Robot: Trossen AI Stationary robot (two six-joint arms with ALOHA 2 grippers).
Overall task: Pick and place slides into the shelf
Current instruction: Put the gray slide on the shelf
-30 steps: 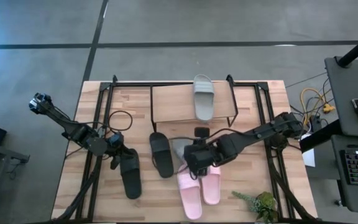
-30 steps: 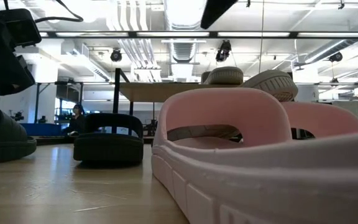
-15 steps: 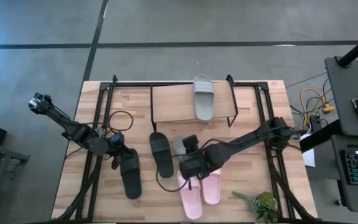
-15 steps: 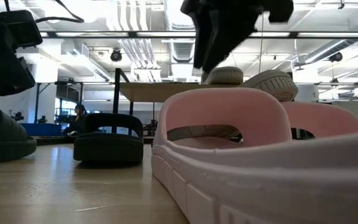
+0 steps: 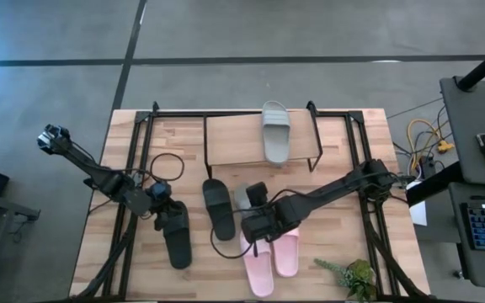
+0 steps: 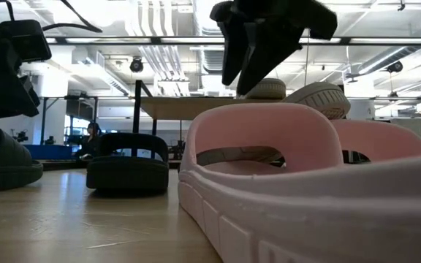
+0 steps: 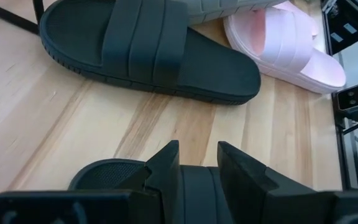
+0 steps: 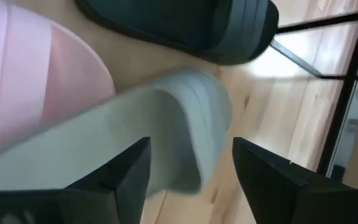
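Observation:
One pale grey-green slide (image 5: 276, 130) lies on the shelf's wooden top (image 5: 234, 141). The other grey-green slide (image 5: 241, 197) lies on the table, partly under my right gripper (image 5: 256, 225). That gripper is open just above it, and its fingers stand wide on either side of the slide's rounded end (image 8: 185, 118). The pink pair (image 5: 268, 257) lies beside it, large in the low view (image 6: 269, 146). Two black slides rest flat on the table, one (image 5: 217, 209) in the middle and one (image 5: 176, 238) on the left. My left gripper (image 7: 197, 168), narrowly open, is over the left one's far end. My left gripper has its fingers (image 7: 166, 168) low over the far end (image 7: 101, 173) of the left black slide, coming slanting down from the table's left. The slide lies flat on the table. I cannot tell whether the fingers touch it.
A large black metal frame (image 5: 133, 151) runs along both sides of the table. A cable loop (image 5: 165, 164) lies left of the shelf. A small plant (image 5: 354, 274) sits at the near right corner. Bare wood shows near the left black slide.
My right gripper has come down over the grey-green slide on the table, entering the low view from above. My left gripper has shifted slightly toward the left black slide. No slide has moved.

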